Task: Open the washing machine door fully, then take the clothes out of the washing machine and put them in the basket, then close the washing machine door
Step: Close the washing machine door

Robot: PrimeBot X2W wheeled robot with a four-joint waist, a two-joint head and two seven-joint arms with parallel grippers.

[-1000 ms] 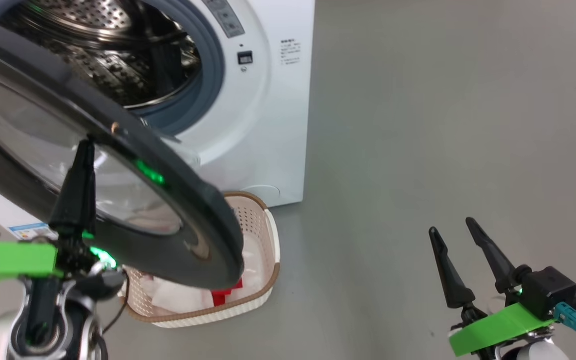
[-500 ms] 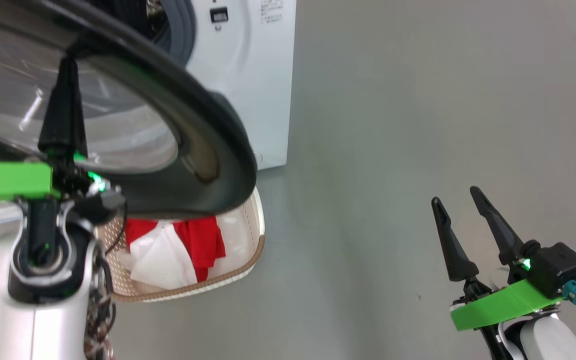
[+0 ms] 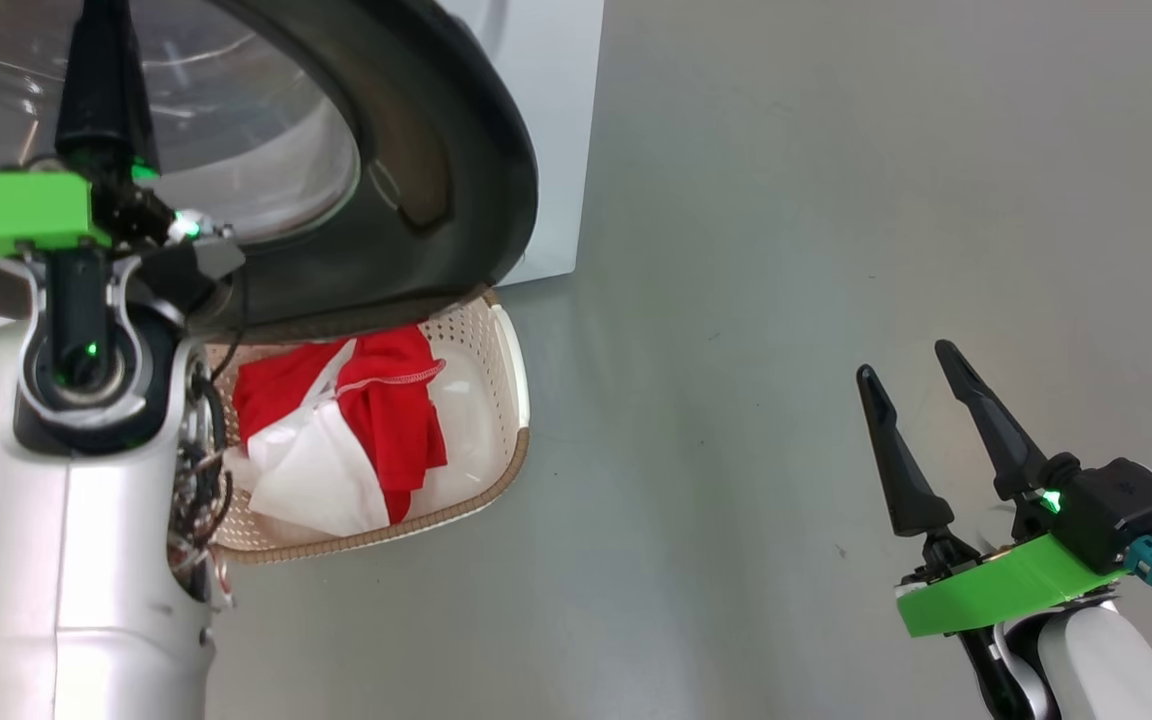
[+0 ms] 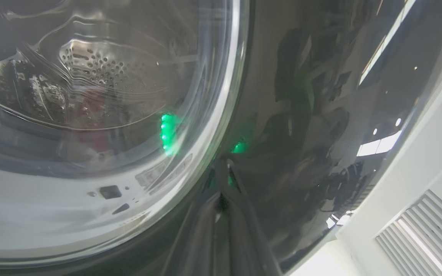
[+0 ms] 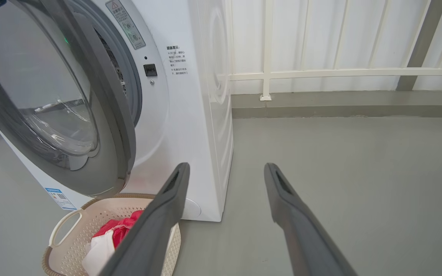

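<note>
Fingers [image 4: 202, 237] of the left gripper [image 4: 223, 182] are pressed together with nothing between them. Their joined tip rests on the outer face of the washing machine door [image 3: 456, 150], on the glossy black rim just beside the edge of the glass window [image 3: 236, 130]. The right gripper [image 3: 905, 358] hangs over the grey floor [image 3: 836, 200] with its fingers spread and empty, well apart from the machine.

The door stands partly swung, neither wide open nor latched. In the right wrist view its free edge is nearest the camera and angled off the white washing machine [image 5: 190, 115], with a gap left to the grey ring. The red and white clothes [image 3: 376, 400] lie heaped in the cream basket [image 3: 511, 400], which sits on the floor in front of the machine, partly under the door's lower rim.

By that, the step in hand looks like closing the door. The door lies straight ahead of the left fingers and touching them, with the drum opening beyond it, so a push along the fingers' own line would carry it home. The left arm is the near one.

The hinge and the latch cannot be made out, and the head view cuts off the door's top. A reddish tint behind the glass in the left wrist view may be a garment or only a reflection; it cannot be told.
</note>
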